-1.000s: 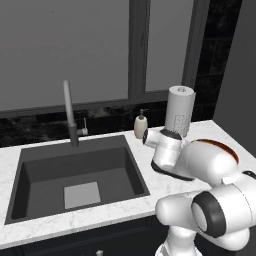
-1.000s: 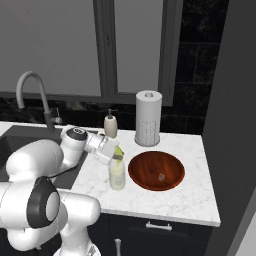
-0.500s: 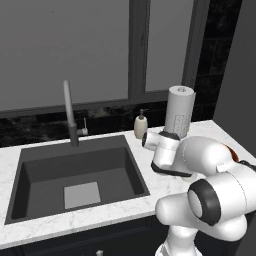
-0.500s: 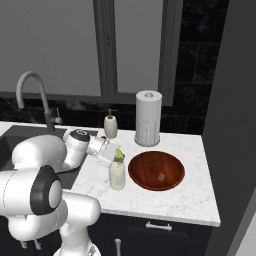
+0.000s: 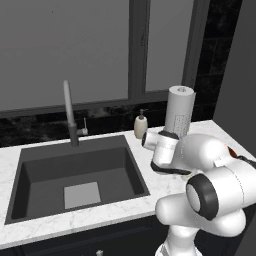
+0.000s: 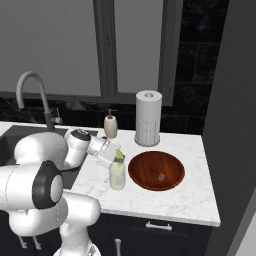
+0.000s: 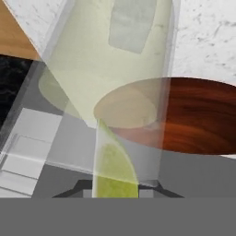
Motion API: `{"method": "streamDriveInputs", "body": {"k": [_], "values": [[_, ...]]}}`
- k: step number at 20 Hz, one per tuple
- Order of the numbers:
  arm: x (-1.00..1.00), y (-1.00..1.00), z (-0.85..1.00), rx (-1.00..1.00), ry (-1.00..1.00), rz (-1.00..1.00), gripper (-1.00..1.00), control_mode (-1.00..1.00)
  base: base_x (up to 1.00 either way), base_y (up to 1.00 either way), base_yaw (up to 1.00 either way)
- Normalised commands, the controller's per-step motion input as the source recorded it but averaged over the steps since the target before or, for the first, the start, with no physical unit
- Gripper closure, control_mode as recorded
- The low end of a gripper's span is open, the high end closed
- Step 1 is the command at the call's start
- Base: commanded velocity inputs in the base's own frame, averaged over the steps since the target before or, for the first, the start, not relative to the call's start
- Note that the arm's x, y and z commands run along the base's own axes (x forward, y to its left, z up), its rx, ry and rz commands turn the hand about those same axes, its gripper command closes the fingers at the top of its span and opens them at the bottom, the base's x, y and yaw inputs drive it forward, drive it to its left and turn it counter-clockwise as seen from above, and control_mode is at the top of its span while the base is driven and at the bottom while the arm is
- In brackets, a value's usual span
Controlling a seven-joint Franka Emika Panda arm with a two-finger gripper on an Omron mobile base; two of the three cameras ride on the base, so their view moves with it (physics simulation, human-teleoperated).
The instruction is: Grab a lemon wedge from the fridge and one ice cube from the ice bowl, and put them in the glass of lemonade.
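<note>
Pincer [image 6: 119, 156] is closed on the lemon wedge [image 6: 119, 155], a small yellow-green sliver held directly above the mouth of the glass of lemonade [image 6: 117, 175]. In the hand view the wedge [image 7: 113, 168] rises between the two dark fingertips at the bottom of the frame, with the tumbler [image 7: 110, 60] directly beyond it along the line of the pincer.

Glass of lemonade: upright on the white marble tabletop [image 6: 195, 195], holding pale yellowish liquid, just beside the left edge of the ice bowl [image 6: 156, 170]. Whether glass and bowl touch cannot be determined.

Ice bowl: wide, shallow, glossy reddish-brown, resting on the tabletop toward its right end. One pale ice cube [image 6: 162, 176] lies inside, near the middle. In the hand view the bowl [image 7: 193, 120] shows as a dark red oval seen partly through the glass.

Surroundings: a white paper-towel roll [image 6: 148, 118] stands upright behind the bowl against the dark back wall. A beige soap bottle [image 6: 110, 125] with a pump stands to the left of the roll. A dark sink [image 5: 75, 182] with a tall grey faucet [image 5: 70, 112] lies to the left of the arm.
</note>
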Motion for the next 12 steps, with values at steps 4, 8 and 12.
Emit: {"method": "streamDriveInputs", "body": {"k": [4, 8, 12], "values": [[0.04, 0.0, -0.24, -0.01, -0.04, -0.01, 1.0, -1.0, 0.0, 0.0, 0.0], [-0.03, 0.0, -0.24, -0.01, -0.04, 0.0, 1.0, -1.0, 0.0, 0.0, 0.0], [-0.51, 0.0, -0.06, 0.0, -0.03, -0.01, 1.0, -1.0, 0.0, 0.0, 0.0]]}}
